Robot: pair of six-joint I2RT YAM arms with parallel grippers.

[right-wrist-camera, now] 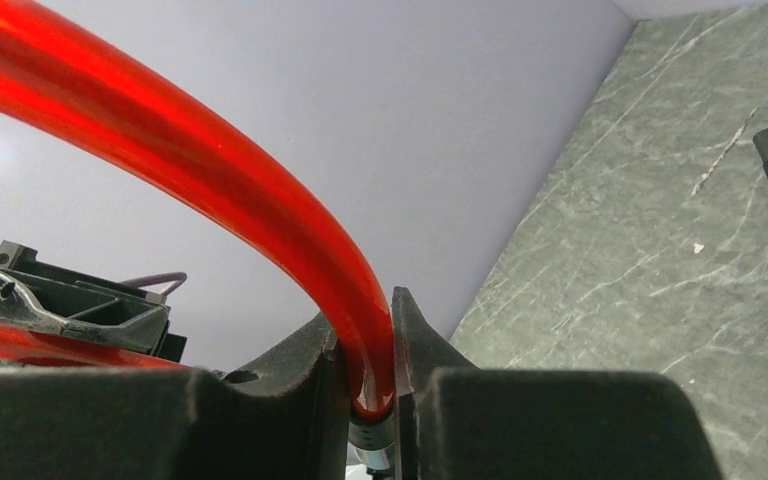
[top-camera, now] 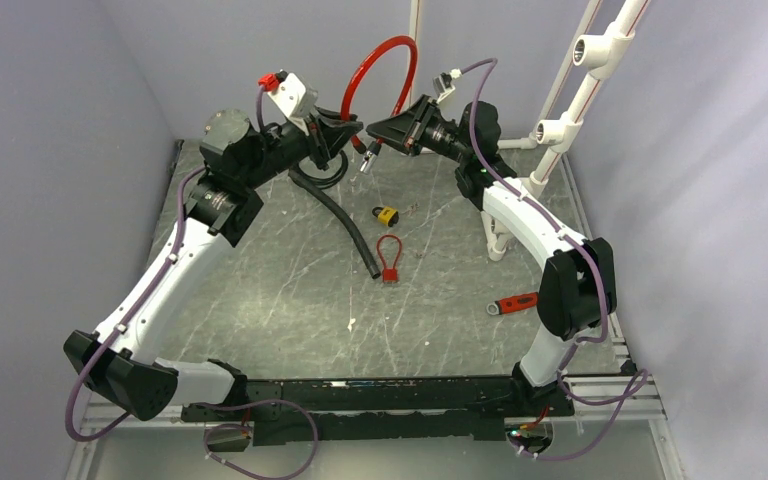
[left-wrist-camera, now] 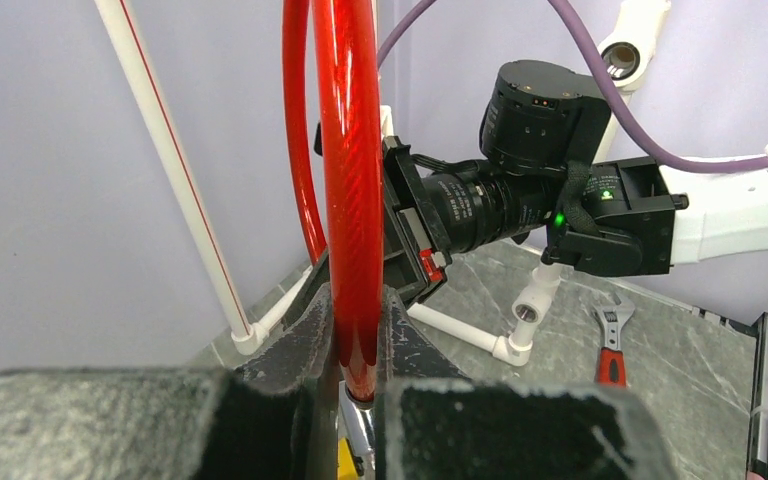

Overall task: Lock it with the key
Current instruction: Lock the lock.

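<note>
Top external view: a thick red cable loop [top-camera: 380, 60] arches high over the back of the grey marbled table [top-camera: 280, 290], with both arms raised and meeting under it. The left gripper [left-wrist-camera: 358, 335] is pinched nearly closed on one end of the loop, its fingers tight on the red sheath just above a metal tip. The right gripper [right-wrist-camera: 365, 345] is clamped the same way on the other end. A small yellow padlock [top-camera: 387, 214] lies on the table below the grippers, untouched. No key can be made out. Just in front of it lies a thin red wire loop [top-camera: 390, 258], with a black corrugated hose [top-camera: 345, 215] to its left. A red-handled adjustable wrench [top-camera: 513, 303] lies by the right arm, and a white PVC pipe frame [top-camera: 560, 130] stands back right.
</note>
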